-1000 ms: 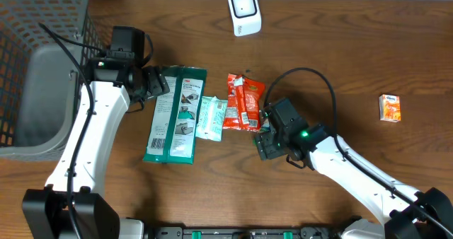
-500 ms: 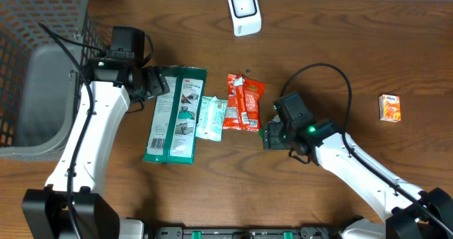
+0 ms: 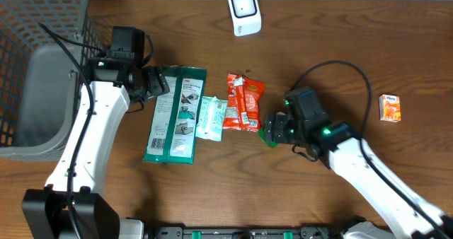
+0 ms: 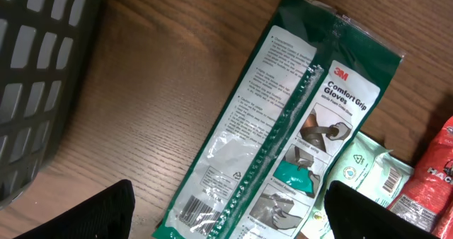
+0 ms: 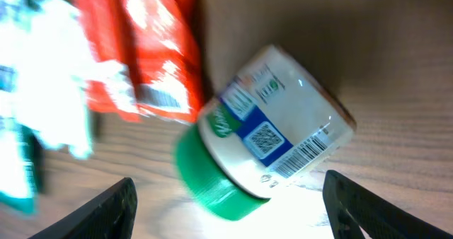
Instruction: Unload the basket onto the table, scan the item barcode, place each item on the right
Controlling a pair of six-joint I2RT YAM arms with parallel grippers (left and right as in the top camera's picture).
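My right claw (image 5: 228, 203) gapes empty over the jar (image 5: 272, 143) lying sideways on the counter (image 5: 396, 62); an off-centre close could roll its barcode (image 5: 306, 154) under.

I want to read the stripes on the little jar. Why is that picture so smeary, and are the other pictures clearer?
Right wrist view: smeared, worst on the red packet at the left; the jar is soft, though its barcode stripes still show. Left wrist view: sharp, print on the glove pack readable, some shine on its plastic. Overhead view: evenly lit and clear.
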